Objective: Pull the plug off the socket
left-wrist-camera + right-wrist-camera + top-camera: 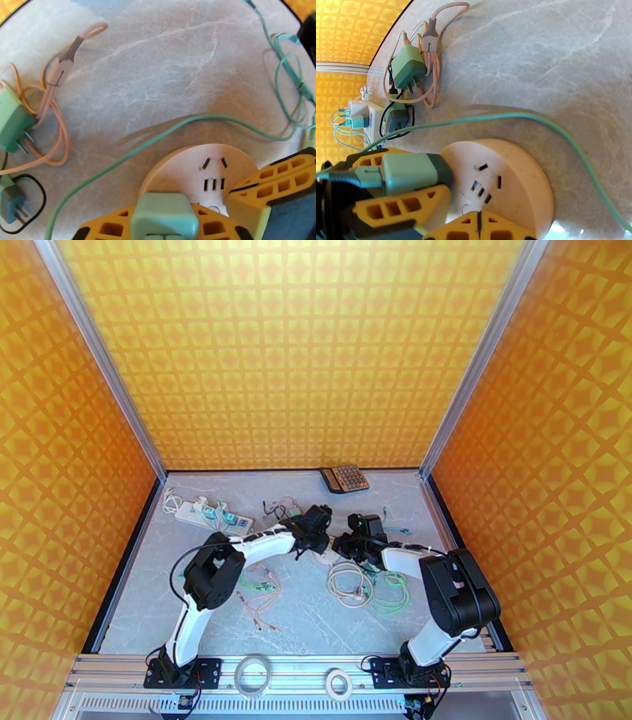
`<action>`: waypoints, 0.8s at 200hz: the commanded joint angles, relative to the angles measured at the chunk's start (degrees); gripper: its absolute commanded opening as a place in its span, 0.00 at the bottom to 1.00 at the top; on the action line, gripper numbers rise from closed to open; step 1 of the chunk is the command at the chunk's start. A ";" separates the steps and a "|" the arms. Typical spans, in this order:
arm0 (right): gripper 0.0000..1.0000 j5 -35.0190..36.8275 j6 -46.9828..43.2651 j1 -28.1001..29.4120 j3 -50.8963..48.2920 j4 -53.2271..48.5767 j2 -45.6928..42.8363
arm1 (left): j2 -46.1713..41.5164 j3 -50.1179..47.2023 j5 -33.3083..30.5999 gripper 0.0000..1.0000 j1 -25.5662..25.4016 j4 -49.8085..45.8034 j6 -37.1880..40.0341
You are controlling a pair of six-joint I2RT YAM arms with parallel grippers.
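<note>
Socket (515, 173): round, pale, lying flat on the grey marbled table (158, 71), about mid-table, between the two arms.

Left gripper (162, 218): yellow fingers (401, 201) narrowed onto the light green plug (410, 171), one either side of its body. The plug sits over the left rim of the socket. Its prongs are hidden, so cannot tell if they are still seated.

Right gripper (478, 225): jaws fully together, fingertips touching each other and resting on the socket's top face at its right edge, just beside the empty slots.

Green cable (166, 132): runs from the plug's back end and curves across the table past the socket.

Also on the table:
- Two loose green plugs (407, 68) with a pink cable (65, 138), left of the socket.
- White power strip (212, 515), far left.
- Calculator (344, 478), against the far wall.
- White cable coil (347, 583), near right of the socket.
</note>
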 commanded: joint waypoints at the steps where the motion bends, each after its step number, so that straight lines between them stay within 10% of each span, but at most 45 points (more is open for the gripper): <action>1: 0.00 7.37 -1.88 -0.47 -1.14 -7.73 2.02 | -3.67 -2.36 8.02 0.02 2.46 1.24 -4.67; 68: 0.00 7.07 -1.92 -0.31 -1.03 -7.81 2.41 | -2.96 -1.07 7.06 0.03 1.77 -0.64 -2.79; 160: 0.00 7.28 -2.04 0.00 -0.62 -7.97 3.31 | 0.64 5.82 -13.91 0.00 -6.96 -8.67 7.03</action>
